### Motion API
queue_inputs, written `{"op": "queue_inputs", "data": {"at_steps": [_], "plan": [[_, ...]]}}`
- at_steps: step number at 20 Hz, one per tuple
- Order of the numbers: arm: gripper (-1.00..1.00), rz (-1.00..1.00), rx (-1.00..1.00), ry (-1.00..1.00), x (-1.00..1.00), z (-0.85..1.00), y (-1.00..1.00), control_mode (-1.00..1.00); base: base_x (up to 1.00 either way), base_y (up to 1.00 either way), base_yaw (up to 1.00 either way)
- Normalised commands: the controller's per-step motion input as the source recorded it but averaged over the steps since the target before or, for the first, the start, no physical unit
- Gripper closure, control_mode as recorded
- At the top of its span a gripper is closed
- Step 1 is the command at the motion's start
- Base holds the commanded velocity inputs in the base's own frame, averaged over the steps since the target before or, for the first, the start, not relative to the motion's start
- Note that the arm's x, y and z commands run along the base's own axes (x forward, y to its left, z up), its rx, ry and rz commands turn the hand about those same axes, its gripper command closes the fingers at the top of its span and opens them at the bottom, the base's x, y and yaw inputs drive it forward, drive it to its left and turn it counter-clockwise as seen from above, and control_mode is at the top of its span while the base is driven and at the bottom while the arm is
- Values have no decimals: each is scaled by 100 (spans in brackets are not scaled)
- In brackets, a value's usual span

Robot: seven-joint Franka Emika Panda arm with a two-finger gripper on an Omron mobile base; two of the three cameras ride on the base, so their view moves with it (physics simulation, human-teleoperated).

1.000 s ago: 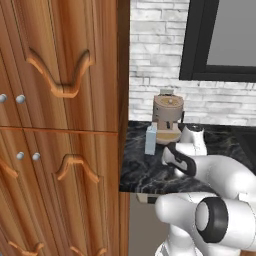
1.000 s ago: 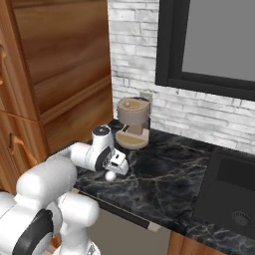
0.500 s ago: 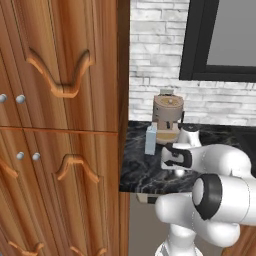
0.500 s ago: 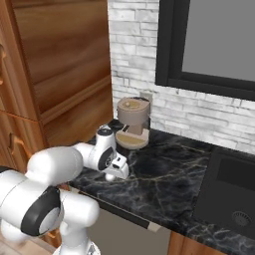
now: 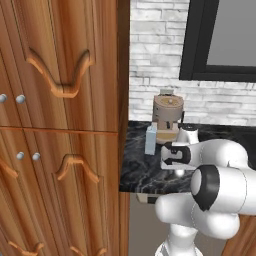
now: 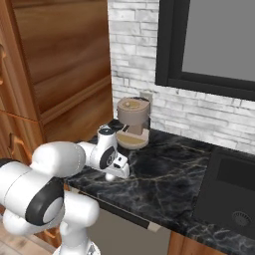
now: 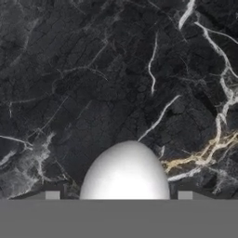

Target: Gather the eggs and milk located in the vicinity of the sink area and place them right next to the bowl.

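A white egg (image 7: 125, 172) lies on the black marble counter (image 7: 116, 74), right between my gripper's (image 7: 118, 195) two finger tips. A small gap shows on each side of it, so the jaws are open around the egg. In the base views the gripper (image 6: 117, 168) points down at the counter's front left part. The pale blue-grey milk carton (image 5: 151, 140) stands upright just left of the gripper (image 5: 176, 165), by the cabinet side. The black sink (image 6: 234, 199) lies at the far right. The bowl is out of view.
A brown coffee machine (image 6: 133, 122) stands against the brick wall behind the gripper. A tall wooden cabinet (image 5: 60, 125) closes off the counter's left end. A dark-framed window (image 6: 214, 45) hangs over the counter.
The hand has stayed low over the same spot of the counter. The arm's elbow and upper links have swung outward, towards the counter's front edge.
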Motion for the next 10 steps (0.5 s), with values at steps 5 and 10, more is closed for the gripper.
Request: {"op": "queue_inputs", "data": {"at_steps": [5, 10], "plan": [[100, 0, 0, 0, 0, 0, 0, -100, 0, 0, 0], [100, 0, 0, 0, -14, 56, -3, -100, 0, 0, 0]]}}
